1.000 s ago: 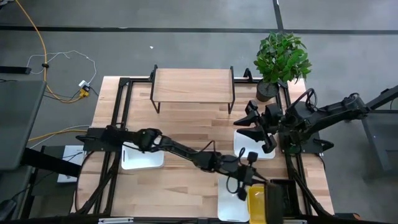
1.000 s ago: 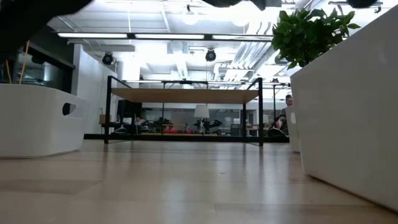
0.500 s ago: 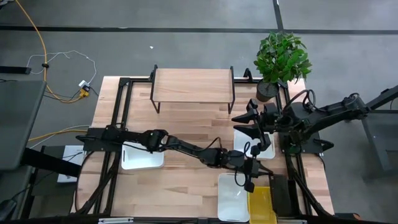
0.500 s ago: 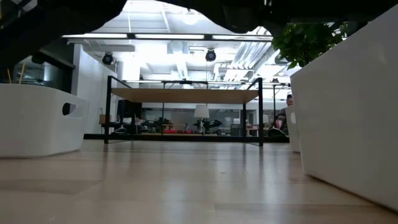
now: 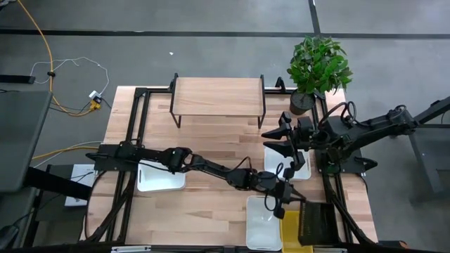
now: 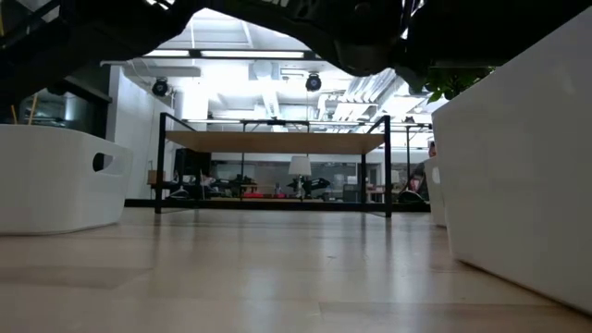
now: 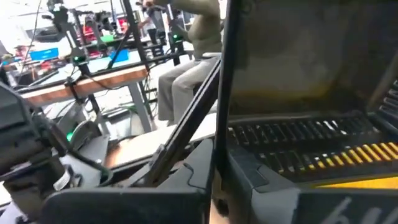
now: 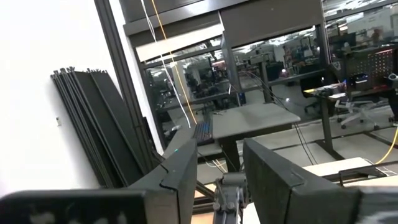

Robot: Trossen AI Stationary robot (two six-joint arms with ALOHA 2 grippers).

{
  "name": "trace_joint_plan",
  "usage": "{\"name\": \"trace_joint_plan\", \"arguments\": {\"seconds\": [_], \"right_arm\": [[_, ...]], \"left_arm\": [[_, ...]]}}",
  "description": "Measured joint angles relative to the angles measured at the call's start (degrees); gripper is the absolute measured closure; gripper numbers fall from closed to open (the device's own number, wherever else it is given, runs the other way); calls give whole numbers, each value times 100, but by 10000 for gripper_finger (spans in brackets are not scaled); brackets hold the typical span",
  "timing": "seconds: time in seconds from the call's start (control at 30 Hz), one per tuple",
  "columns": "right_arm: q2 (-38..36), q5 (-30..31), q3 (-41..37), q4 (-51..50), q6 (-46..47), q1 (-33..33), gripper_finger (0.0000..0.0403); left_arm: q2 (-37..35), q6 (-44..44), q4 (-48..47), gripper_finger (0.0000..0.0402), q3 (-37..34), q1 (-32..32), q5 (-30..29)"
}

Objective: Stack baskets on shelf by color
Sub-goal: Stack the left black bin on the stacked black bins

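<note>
left hand [image 5: 281, 197] at rim of perforated black basket [image 5: 292, 226], grip unclear, right hand [image 5: 281, 144] spread open

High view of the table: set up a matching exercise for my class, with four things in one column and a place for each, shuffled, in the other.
Things:
1. shelf
2. plant
3. yellow basket
4. left white basket

Places:
A. near edge of the table, beside a white basket
B. far right corner of the table
C. far side of the table, in the middle
D. under the left arm, on the table's left side

Pairs: 1-C, 2-B, 3-A, 4-D
</note>
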Motion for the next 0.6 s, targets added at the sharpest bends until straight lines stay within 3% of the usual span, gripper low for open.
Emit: {"name": "trace_joint_plan", "arguments": {"seconds": [0.6], "right_arm": [[0, 138, 0, -13, -55, 0, 284]], "left_arm": [[313, -46, 403, 381, -2, -128, -457]]}}
